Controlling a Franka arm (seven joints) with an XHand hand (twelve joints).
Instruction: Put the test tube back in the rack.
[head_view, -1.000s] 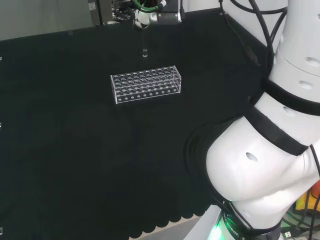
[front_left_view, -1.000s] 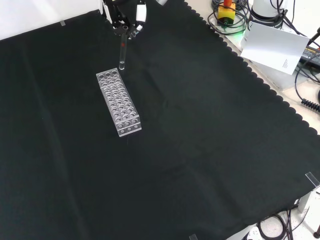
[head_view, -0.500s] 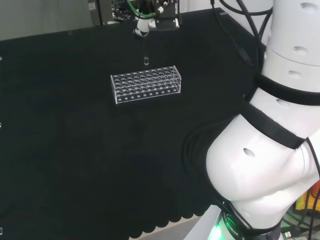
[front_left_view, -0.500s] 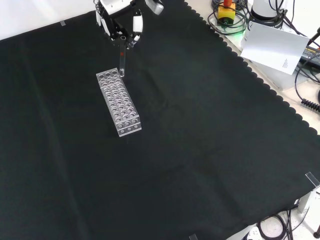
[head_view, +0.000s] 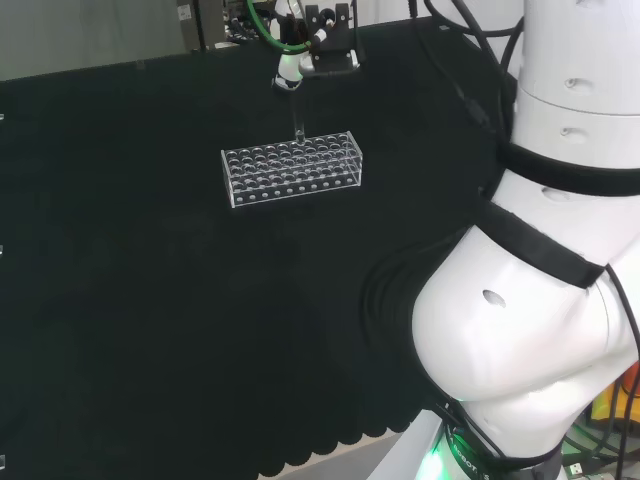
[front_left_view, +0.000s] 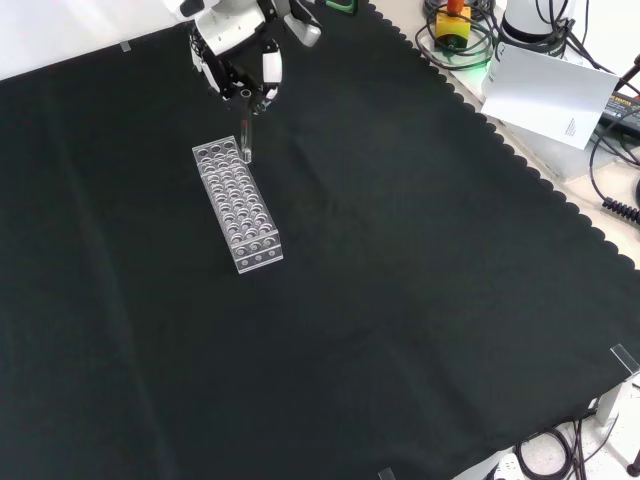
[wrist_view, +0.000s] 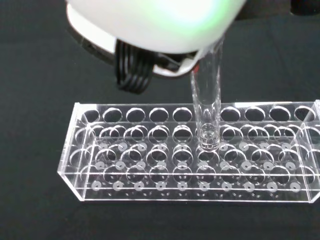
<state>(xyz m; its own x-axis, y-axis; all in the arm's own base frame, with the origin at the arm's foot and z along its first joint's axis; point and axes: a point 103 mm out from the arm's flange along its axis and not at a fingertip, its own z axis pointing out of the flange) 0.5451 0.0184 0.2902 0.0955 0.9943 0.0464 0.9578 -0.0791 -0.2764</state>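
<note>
**Mia:** What is different now?

**Ben:** The hand (front_left_view: 243, 62) has come closer and lower. A second ago the test tube (front_left_view: 245, 138) hung in the air past the end of the clear rack (front_left_view: 237, 203). Now, in the front view, its round bottom is right at the top corner of the rack.

**Mia:** Is it in a hole yet?

**Ben:** Nearly. In the wrist view the test tube (wrist_view: 207, 107) stands upright, and its tip looks like it is just going into a hole in the rack's (wrist_view: 190, 150) outer row. I can't tell how deep it is.

**Mia:** What are the fingers doing?

**Ben:** They are curled in and pinch the top of the tube. In the head view the hand (head_view: 292, 66) sits above the tube (head_view: 298, 122), and the tube hangs straight down to the rack's (head_view: 290, 167) far edge.

**Mia:** So what does that mean?

**Ben:** I think the job is almost done. The tube still has to slide down, and then the hand has to let go.

**Mia:** What is under it all?

**Ben:** A black cloth (front_left_view: 400, 300) covers the bench. In the front view, past its wavy edge, there are cables (front_left_view: 450, 45) and a white sheet of paper (front_left_view: 548, 92).
</note>
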